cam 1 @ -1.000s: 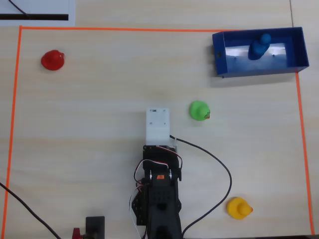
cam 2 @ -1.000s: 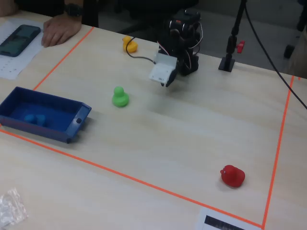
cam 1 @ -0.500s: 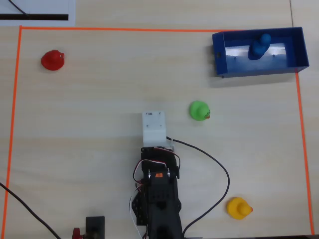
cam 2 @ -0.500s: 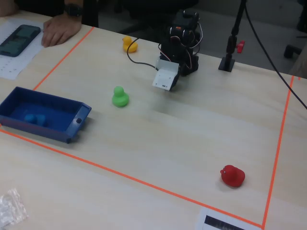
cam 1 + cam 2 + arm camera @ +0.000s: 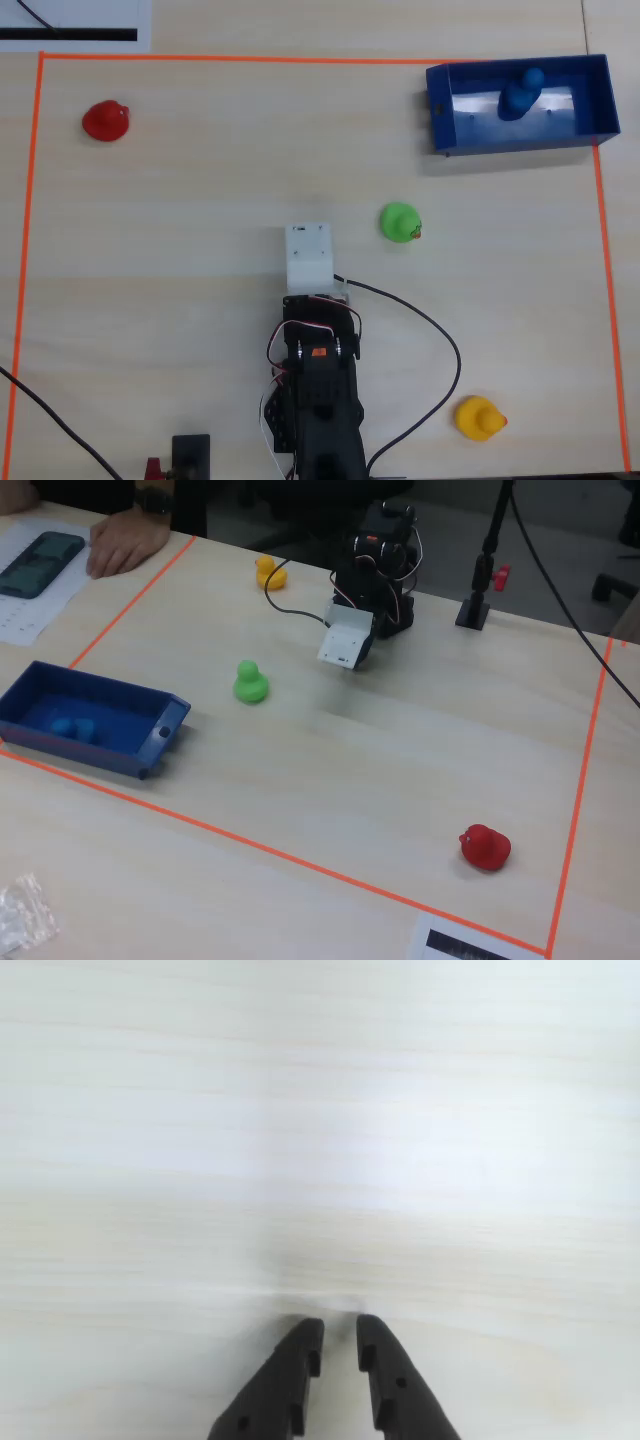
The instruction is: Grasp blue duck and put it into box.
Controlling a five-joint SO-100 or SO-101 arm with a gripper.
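The blue duck (image 5: 520,95) sits inside the blue box (image 5: 520,140) at the top right of the overhead view. In the fixed view the duck (image 5: 72,727) rests in the box (image 5: 90,755) at the left. My gripper (image 5: 340,1322) hangs over bare wood near the arm's base, far from the box. Its dark fingers (image 5: 295,1360) stand almost together with only a thin slit and nothing between them. In the overhead view the white wrist block (image 5: 308,258) hides the jaws.
A green duck (image 5: 400,221) stands just right of the wrist block. A red duck (image 5: 105,120) is at the top left and a yellow duck (image 5: 479,417) at the bottom right. Orange tape (image 5: 300,60) frames the work area. A person's hand (image 5: 125,545) rests at the table's far corner.
The wrist block drew back a little toward the arm's base and shifted slightly left in the overhead view, then held still. The ducks and the box have not moved.
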